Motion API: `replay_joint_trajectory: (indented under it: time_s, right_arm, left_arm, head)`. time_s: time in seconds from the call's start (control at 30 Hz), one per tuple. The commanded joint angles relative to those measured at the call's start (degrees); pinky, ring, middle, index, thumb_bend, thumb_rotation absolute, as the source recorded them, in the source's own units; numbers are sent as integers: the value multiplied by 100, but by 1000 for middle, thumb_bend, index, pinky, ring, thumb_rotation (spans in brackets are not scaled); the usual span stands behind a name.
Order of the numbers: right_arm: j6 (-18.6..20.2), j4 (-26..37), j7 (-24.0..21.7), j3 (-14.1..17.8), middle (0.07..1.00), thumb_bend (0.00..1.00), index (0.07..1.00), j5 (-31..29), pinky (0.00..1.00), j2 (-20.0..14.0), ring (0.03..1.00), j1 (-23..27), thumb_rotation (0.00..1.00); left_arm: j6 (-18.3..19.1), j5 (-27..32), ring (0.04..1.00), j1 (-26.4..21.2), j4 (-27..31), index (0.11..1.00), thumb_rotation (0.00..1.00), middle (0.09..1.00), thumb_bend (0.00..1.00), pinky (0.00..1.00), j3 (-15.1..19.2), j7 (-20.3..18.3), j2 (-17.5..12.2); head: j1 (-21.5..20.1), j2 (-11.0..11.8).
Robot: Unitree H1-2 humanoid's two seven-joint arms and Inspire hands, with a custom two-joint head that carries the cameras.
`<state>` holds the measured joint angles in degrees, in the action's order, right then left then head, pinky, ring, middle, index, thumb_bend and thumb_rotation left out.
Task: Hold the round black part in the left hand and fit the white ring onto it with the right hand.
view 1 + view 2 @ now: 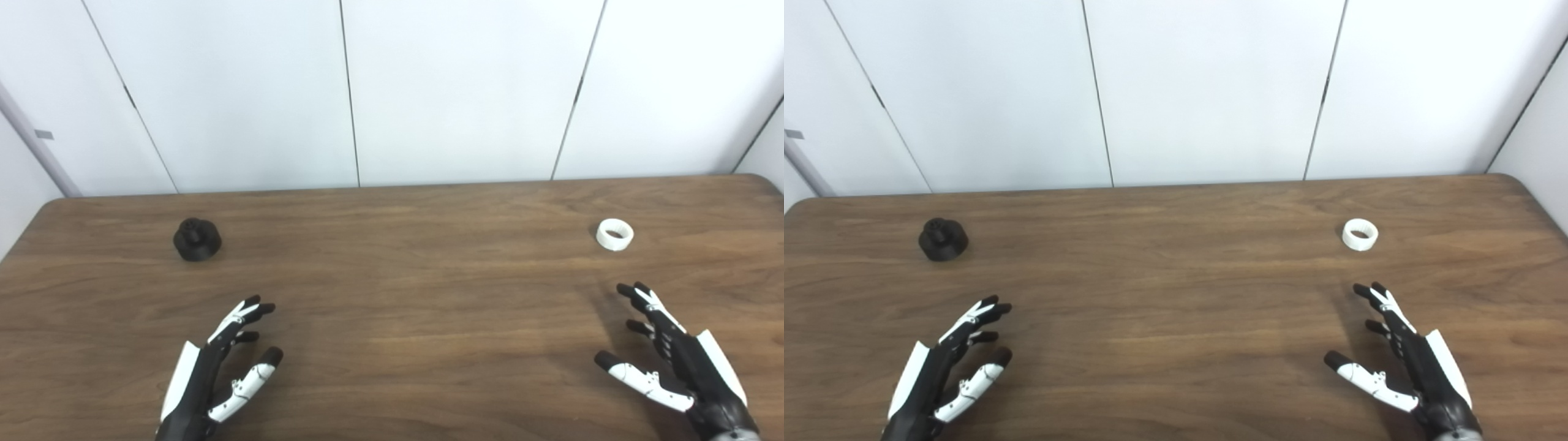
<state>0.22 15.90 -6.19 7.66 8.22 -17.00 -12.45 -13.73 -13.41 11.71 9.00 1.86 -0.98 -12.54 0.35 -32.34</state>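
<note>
Left hand (211, 373) and right hand (674, 361) spread, empty, palms inward, low over table (404, 294)

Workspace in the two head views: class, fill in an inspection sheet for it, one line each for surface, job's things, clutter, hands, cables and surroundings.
Surface: brown wood-grain table, rounded far corners.
Job's things: round black part on the table at far left, resting on its wide base with a narrower top; white ring at far right, lying flat with its opening up. The two are far apart and neither is touched.
Clutter: nothing seen.
Hands: left hand open, near the front edge, short of the black part; right hand open, short of the ring. Both hold nothing.
Cables: nothing seen.
Surroundings: white wall panels with dark seams behind the table.
</note>
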Motion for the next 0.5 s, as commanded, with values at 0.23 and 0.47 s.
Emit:
replay_joint_trajectory:
  time_s: [0.23, 0.47]
  right_arm:
    - [-149, 108, 28, 76, 997, 609, 885, -31, 862, -149, 965, 67, 475]
    - [-167, 96, -27, 129, 1000, 600, 893, -143, 896, -209, 977, 40, 495]
  left_arm:
    - [54, -79, 886, 12, 27, 813, 675, 936, 695, 783, -45, 24, 56]
    - [125, -169, 899, 21, 126, 814, 687, 939, 704, 816, -94, 16, 114]
  head:
    - [150, 3]
    - [414, -15]
